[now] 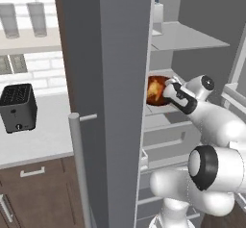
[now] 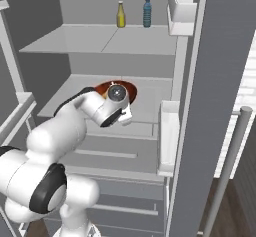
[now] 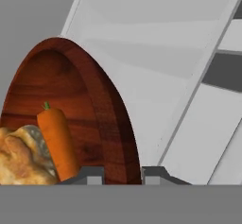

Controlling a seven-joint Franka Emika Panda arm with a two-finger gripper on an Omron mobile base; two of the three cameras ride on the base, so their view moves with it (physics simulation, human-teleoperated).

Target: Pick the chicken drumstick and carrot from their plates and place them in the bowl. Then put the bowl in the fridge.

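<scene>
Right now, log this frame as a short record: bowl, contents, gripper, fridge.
bowl: dark brown, inside the fridge over the middle shelf
contents: carrot and drumstick, side by side in the bowl
gripper: shut on the bowl's rim
fridge: door open; two bottles on the upper shelf

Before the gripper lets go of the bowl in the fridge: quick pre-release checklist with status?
1. Carrot in bowl: ok.
2. Chicken drumstick in bowl: ok.
3. Gripper shut on bowl rim: ok.
4. Bowl over the middle fridge shelf: ok.
5. Bowl resting flat on that shelf: cannot tell; the arm covers its base.
6. Fridge door open, clear of the arm: ok.
</scene>
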